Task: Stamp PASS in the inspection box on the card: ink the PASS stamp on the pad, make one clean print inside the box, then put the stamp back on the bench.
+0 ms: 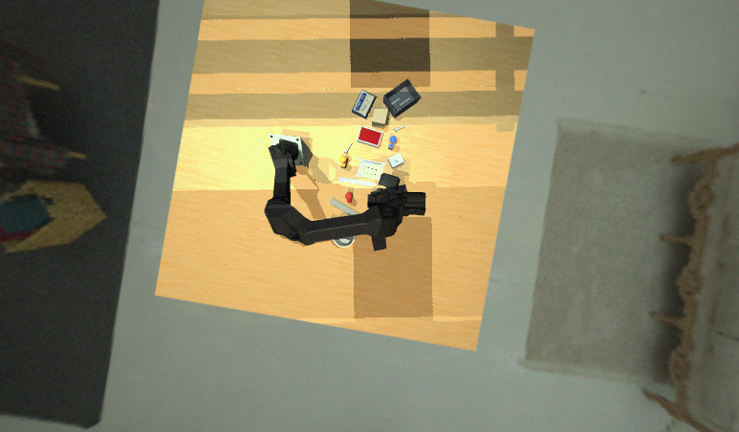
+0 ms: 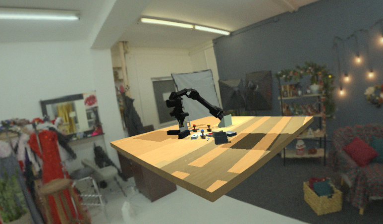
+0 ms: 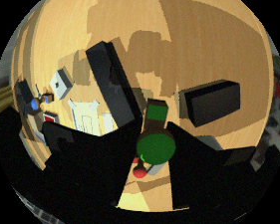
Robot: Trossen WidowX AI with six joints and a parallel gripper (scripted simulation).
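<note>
My gripper (image 2: pixel 181 121) (image 3: pixel 154 123) is shut on a green-knobbed stamp (image 3: pixel 156 149), held above the bench. In the wrist view the stamp's base shows between two black blocks, to the right of the card. The white card (image 1: pixel 370 168) (image 3: pixel 84 117) lies flat with thin dark lines; whether it bears a print is too small to tell. The red ink pad (image 1: pixel 370 136) (image 3: pixel 49 118) lies beyond the card. Stamps with blue (image 1: pixel 393 139) (image 2: pixel 202 130) (image 3: pixel 35 104), yellow (image 1: pixel 343 160) (image 2: pixel 208 126) and red (image 1: pixel 349 197) (image 2: pixel 194 126) (image 3: pixel 140 172) knobs stand on the bench.
Two black blocks (image 3: pixel 109 81) (image 3: pixel 215 105) flank the stamp in the wrist view. A mug (image 1: pixel 343 243) is partly under the arm. A white square piece (image 1: pixel 396 160) (image 3: pixel 61 85), beige block (image 1: pixel 380 116), dark box (image 1: pixel 402 98) and blue-white case (image 1: pixel 363 103) also stand around.
</note>
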